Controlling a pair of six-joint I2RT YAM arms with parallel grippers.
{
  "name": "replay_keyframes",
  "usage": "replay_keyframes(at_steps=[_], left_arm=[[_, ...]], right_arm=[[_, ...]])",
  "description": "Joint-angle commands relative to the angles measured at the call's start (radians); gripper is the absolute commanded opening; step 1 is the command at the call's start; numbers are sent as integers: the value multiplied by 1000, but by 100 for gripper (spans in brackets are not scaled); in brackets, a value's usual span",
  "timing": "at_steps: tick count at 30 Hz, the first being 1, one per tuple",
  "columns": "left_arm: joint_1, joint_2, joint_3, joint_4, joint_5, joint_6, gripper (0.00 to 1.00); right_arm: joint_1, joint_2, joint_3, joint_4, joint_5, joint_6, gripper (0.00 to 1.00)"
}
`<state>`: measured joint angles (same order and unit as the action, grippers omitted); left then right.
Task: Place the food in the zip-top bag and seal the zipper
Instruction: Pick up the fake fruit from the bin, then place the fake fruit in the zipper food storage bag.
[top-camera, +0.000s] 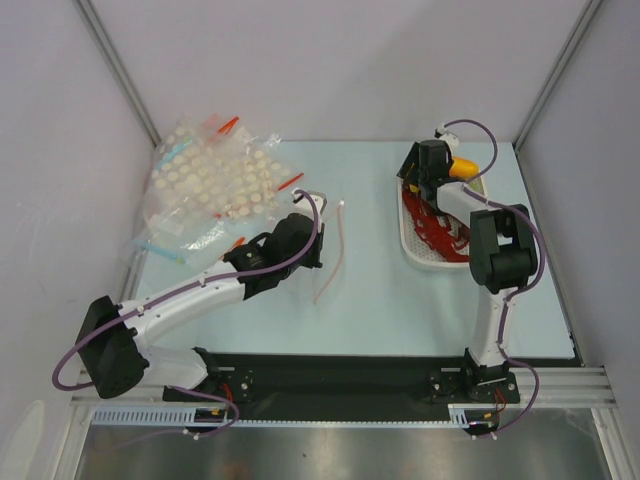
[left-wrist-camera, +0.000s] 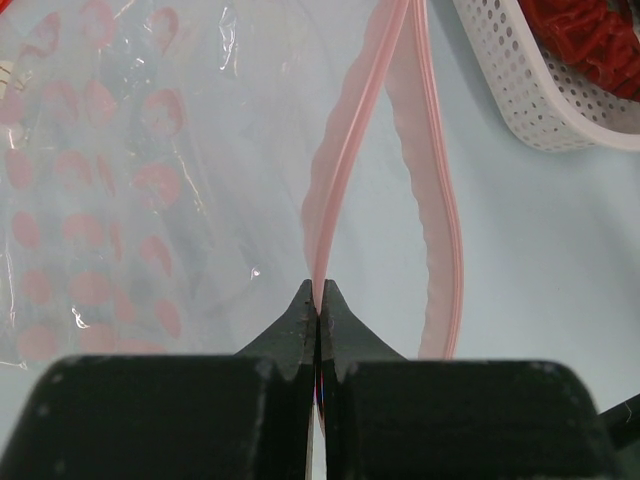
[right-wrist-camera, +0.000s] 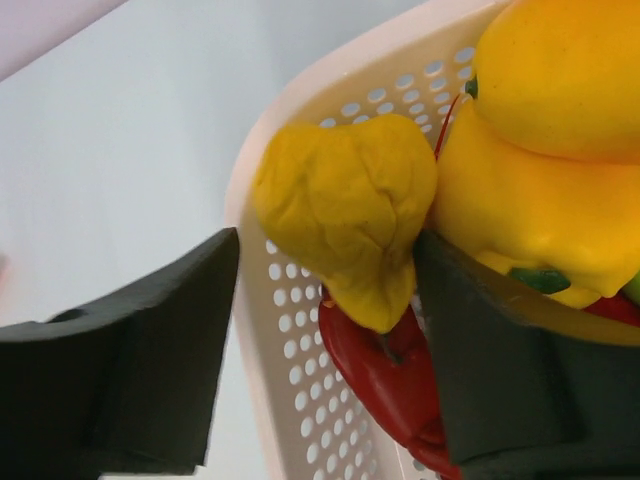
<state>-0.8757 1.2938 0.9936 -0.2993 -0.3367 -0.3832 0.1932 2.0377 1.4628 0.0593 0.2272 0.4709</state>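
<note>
**Pinching a clear bag's zipper in one hand, the other hand open over a basket of toy food**

Seen from above, a pale blue tabletop (top-camera: 380, 310) fills the middle of the frame, with two robot arms fixed at its bottom edge.

Just left of centre, the left hand (top-camera: 303, 240) is clenched on the zipper (top-camera: 340, 238), a thin pinkish strip. In the left wrist view the two black fingers (left-wrist-camera: 290, 330) meet at lower centre with one side of the strip nipped between them. The strip's other side bows away to the right, so the mouth of the zip-top bag (left-wrist-camera: 280, 200) gapes open. The bag's clear, crinkly film lies on the tabletop at centre left of that view. A heap of dotted bags (top-camera: 215, 175) sits at upper left of the overhead view.

At upper right stands a white perforated basket (top-camera: 412, 240) holding the toy food. The right hand (right-wrist-camera: 328, 250) hangs over it, released, with its fingers spread either side of a lumpy yellow piece (right-wrist-camera: 345, 200). Two smoother yellow pieces (right-wrist-camera: 540, 200) crowd the upper right of that wrist view. A red lobster (right-wrist-camera: 385, 370) lies underneath them.
</note>
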Motion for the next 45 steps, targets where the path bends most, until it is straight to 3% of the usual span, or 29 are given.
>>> replay_keyframes(at_steps=[1,7,17,20,24,30,35,39,45], left_arm=[[1,-16,17,11,-10,10,0],[1,-13,23,2,-22,12,0],[1,22,45,-38,-108,-40,0],[1,27,53,-52,-124,-60,0],[1,16,43,-38,-119,-60,0],[1,7,13,12,-97,-31,0],[1,30,20,-3,-127,-22,0],[3,33,22,-4,-143,-16,0],[3,24,22,-9,-179,-22,0]], right_arm=[[-8,-7,-13,39,6,22,71],[-6,-135,-123,76,35,-12,46],[6,-411,-340,73,44,-26,44],[11,-500,-406,66,-8,-12,45],[34,-657,-553,167,-197,-15,41],[162,-870,-699,188,-369,52,38],[405,-1053,-792,191,-315,-1,37],[515,-1097,-823,215,-308,-97,37],[538,-1062,-832,250,-385,-84,35]])
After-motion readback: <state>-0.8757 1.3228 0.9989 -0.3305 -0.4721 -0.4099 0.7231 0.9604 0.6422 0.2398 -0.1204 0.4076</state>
